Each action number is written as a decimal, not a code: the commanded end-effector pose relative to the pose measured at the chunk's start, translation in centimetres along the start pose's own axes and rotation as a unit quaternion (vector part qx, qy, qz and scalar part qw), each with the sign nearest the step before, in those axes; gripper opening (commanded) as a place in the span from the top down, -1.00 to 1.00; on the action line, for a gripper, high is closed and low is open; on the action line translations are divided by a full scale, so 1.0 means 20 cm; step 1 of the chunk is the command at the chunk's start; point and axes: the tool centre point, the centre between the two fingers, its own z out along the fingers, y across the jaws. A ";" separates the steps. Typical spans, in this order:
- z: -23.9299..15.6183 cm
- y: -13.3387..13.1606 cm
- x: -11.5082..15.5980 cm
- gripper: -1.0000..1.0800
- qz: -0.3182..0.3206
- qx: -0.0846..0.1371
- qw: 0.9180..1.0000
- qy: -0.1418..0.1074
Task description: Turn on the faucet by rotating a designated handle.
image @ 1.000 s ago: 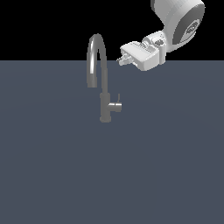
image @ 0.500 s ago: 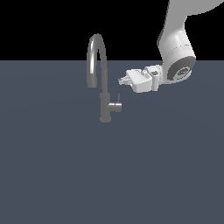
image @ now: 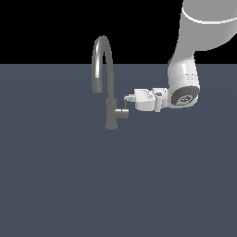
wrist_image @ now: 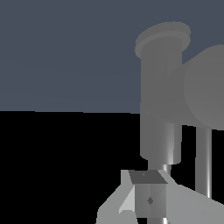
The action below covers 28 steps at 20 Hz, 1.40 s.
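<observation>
Reaching in level from the exterior view's right, my gripper (image: 128, 98) arrives at the faucet (image: 110, 92), fingertips just beside the post and right at the thin handle (image: 126, 104) that rises from the stubby side cylinder (image: 122, 114). The faucet stands on the flat grey surface (image: 115, 185), left of centre in the exterior view, its arched spout (image: 102, 60) curving up and over toward that view's left. From the wrist view, the post and the side cylinder fill the frame at close range, with both pale fingers (wrist_image: 146, 197) in the foreground. My fingers look to stand only narrowly apart, but whether they close on the lever, merely touch it, or sit just clear of it, I cannot tell from either picture. The handle appears to stand roughly upright above its cylinder. By my reading the approach is all but done, while the real work remains: securing contact with the lever, then sweeping it around the cylinder's axis to open the tap. No water shows at the spout, so the faucet counts as off.
</observation>
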 end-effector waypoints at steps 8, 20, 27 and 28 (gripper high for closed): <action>0.01 -0.01 0.04 1.00 0.009 0.010 1.000 -0.009; 0.01 0.08 0.00 1.00 0.009 0.010 1.000 -0.009; 0.01 0.12 -0.01 1.00 0.009 0.011 1.000 -0.008; 0.01 0.13 -0.01 1.00 0.009 0.011 1.000 -0.008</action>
